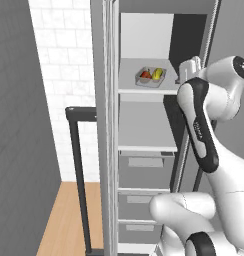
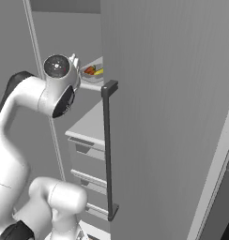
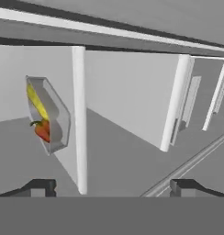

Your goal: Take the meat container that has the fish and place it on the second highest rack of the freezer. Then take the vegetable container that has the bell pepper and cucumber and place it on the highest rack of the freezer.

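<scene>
We are holding our gripper (image 3: 109, 188) wide open with nothing between its fingertips (image 3: 40, 187), which are standing well apart at the near edge of the hand view. Beyond them, the vegetable container (image 1: 150, 77) is sitting on an upper freezer shelf (image 1: 139, 89), holding something red and something yellow, apart from our fingers. Below it, the closed freezer drawers (image 1: 144, 170) are stacking downward

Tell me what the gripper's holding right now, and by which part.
Nothing. The gripper is open with only air between its fingertips. The vegetable container sits apart from it on a freezer shelf.
</scene>
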